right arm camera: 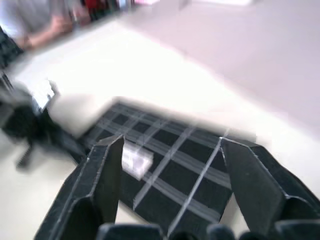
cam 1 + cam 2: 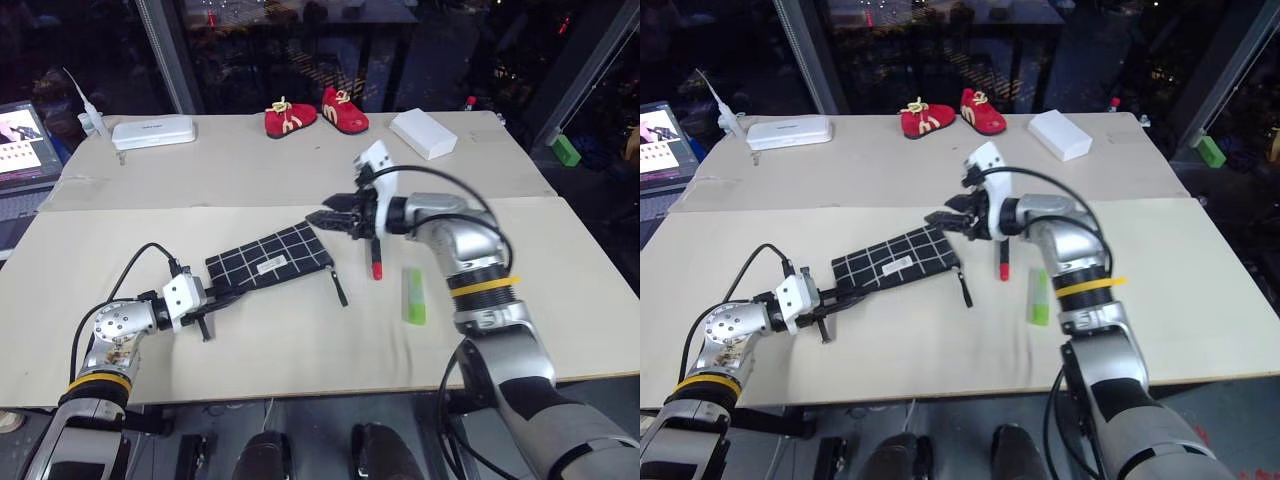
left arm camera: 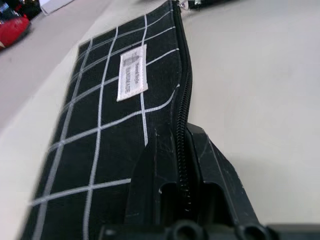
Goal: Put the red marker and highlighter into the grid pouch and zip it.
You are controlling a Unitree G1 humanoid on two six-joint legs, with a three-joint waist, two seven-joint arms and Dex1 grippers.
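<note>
On the near table: everything I need lies between my two arms, on the pale board (image 2: 300, 340).
Pouch: the grid pouch (image 2: 270, 258) lies flat and slanted, label up, its pull cord (image 2: 338, 284) trailing off the far corner toward my right side.
Left gripper (image 2: 205, 308): clamped tight on the pouch's near end at the zipper edge (image 3: 184, 120); I judge this is to anchor the fabric so it will not slide when something tugs or pushes at the other end.
Right gripper (image 2: 328, 220): fingers spread wide, holding nothing, hanging above the pouch's far corner, a fair spot for getting at the cord or the mouth.
Marker: the red marker (image 2: 377, 258) lies on the board just beside the pouch's far end, red cap nearest me, under my right wrist.
Highlighter: the light-green highlighter (image 2: 413, 295) lies a little further right, apart from the marker.
Stage: both pens are outside, so filling is not yet begun.
</note>
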